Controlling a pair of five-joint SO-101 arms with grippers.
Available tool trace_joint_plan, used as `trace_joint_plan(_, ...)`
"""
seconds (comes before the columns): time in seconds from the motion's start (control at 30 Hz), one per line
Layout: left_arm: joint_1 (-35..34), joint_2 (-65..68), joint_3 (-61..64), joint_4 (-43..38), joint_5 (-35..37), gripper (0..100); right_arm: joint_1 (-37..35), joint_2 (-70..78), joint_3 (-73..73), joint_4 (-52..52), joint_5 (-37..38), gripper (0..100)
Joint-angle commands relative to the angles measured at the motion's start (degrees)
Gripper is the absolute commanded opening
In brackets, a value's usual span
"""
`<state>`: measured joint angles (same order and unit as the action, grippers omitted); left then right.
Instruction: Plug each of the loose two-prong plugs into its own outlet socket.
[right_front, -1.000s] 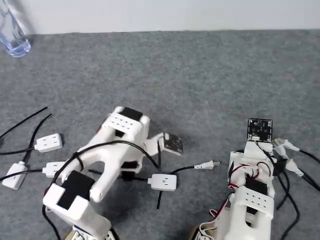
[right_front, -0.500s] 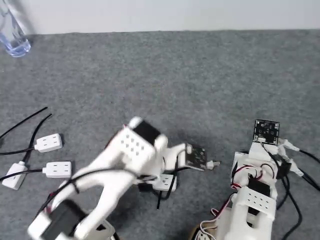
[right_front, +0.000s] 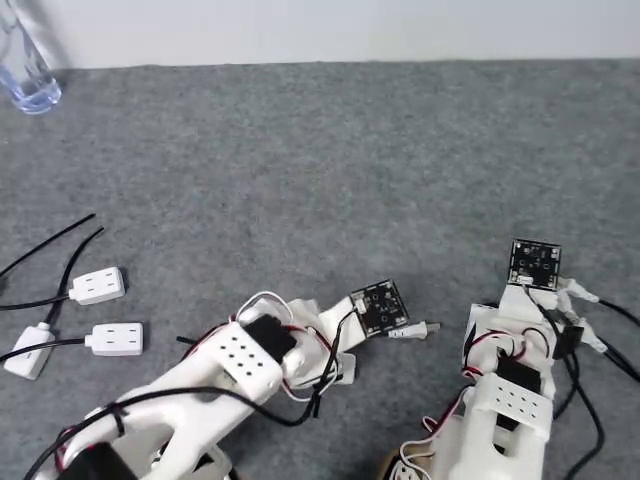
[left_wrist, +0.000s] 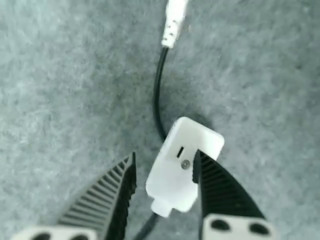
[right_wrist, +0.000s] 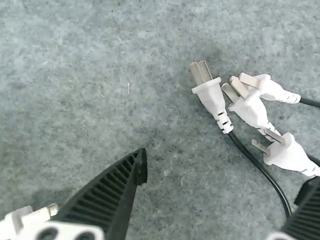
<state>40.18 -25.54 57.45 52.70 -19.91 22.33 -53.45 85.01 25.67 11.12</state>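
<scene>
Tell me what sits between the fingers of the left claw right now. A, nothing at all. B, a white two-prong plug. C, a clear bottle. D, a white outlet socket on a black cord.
D: in the left wrist view the white outlet socket, on its black cord, lies on the carpet between the fingers of the open left claw.

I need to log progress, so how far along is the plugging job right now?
Done: nothing looks plugged in. In hand: the left gripper is open around one socket, not yet gripping it, with a loose plug beyond it. Left: several loose plugs lie near the open right gripper, and three other sockets sit empty.
</scene>
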Motion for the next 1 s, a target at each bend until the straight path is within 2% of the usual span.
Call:
trace_joint_plan(0.0, 1.23, -4.57, 0.31, 4.75, 1.14, 18, 0.4, 0.4, -5.1, -1.19, -0.53, 44.8)
trace_joint_plan(0.33, 1.32, -15.74, 0.13, 14.86, 0.7, 18, 0.31, 0.4, -5.1, -1.19, -0.53, 44.8)
trace_joint_plan(0.47, 1.41, -17.41, 0.57, 17.05, -3.08, 18, 0.31, 0.4, -5.01, -1.19, -0.53, 44.8)
trace_joint_plan(0.67, 6.42, -14.33, 0.57, 16.97, -9.32, 18, 0.31, 0.4, -5.01, -1.27, -0.53, 44.8)
trace_joint_plan(0.97, 7.74, -2.2, 0.04, 8.09, -9.58, 18, 0.31, 0.4, -5.01, -1.27, -0.53, 44.8)
